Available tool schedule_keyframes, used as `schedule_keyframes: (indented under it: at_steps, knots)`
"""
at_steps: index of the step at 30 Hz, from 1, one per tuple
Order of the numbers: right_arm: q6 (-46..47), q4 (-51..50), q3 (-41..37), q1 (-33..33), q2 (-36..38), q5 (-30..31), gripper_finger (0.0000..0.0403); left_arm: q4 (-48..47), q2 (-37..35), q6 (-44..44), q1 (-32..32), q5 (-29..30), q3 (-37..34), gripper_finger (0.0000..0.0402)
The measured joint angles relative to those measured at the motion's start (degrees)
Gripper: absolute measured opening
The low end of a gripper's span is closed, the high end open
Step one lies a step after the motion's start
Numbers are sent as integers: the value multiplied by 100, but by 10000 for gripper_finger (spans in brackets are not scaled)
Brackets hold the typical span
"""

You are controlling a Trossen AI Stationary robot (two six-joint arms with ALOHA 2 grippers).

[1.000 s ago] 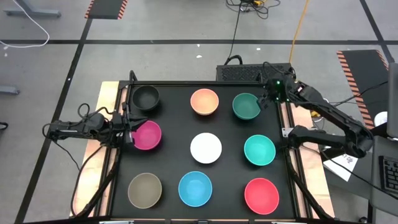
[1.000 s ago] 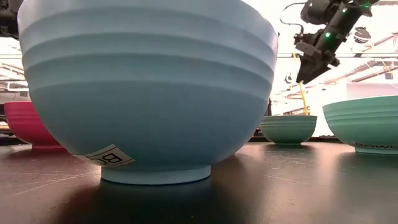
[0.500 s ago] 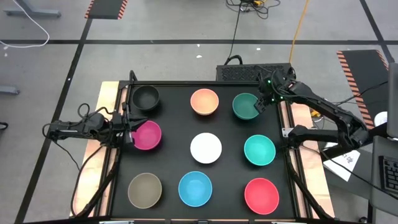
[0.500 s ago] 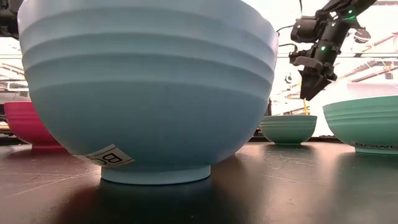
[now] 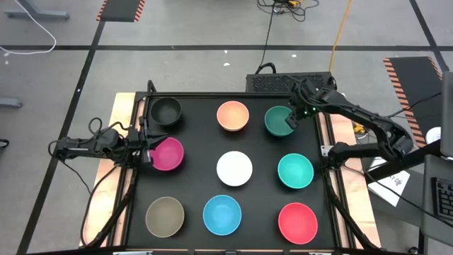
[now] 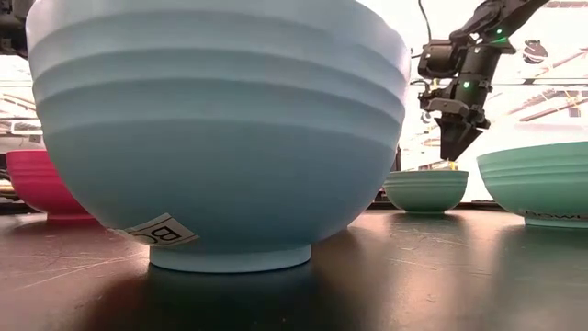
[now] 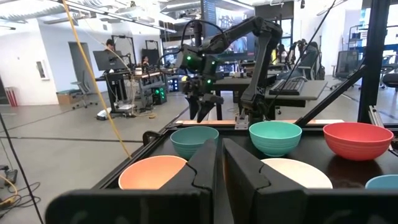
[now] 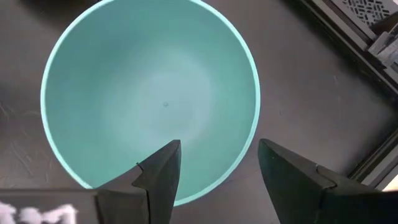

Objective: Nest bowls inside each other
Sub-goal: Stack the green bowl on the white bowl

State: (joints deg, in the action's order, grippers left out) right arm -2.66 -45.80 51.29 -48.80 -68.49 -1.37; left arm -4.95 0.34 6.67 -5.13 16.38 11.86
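Right tool (image 5: 289,120), fingers spread, straddles dark green bowl's (image 5: 277,119) rim.

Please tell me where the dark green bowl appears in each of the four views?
High view: dark green bowl, back row, right end.
Low view: small, far back, right of centre.
Left wrist view: middle distance, centre.
Right wrist view: large, left of centre.
Shared landmark: the right tool above its rim.

— How many bowls do we count on the table?
— Nine, all separate: black bowl (image 5: 167,110), peach bowl (image 5: 233,115), dark green bowl (image 5: 279,120), magenta bowl (image 5: 168,154), white bowl (image 5: 234,168), teal bowl (image 5: 295,171), olive bowl (image 5: 165,216), light blue bowl (image 5: 222,214), red bowl (image 5: 297,222).
— And arms?
— We see two, one at each side.
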Motion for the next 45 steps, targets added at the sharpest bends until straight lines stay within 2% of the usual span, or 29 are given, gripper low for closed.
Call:
schedule_keyframes:
  at_steps: [16,27,45]
  knots:
    - [-41,-120,95,-329,-339,13,208,-7,2,-61,0,-140,0,31]
    - [-44,-348,96,-330,-489,-1,208,-7,2,-56,0,-144,0,31]
    - [0,-63,96,-170,-769,-173,208,-183,2,-74,0,-146,-2,31]
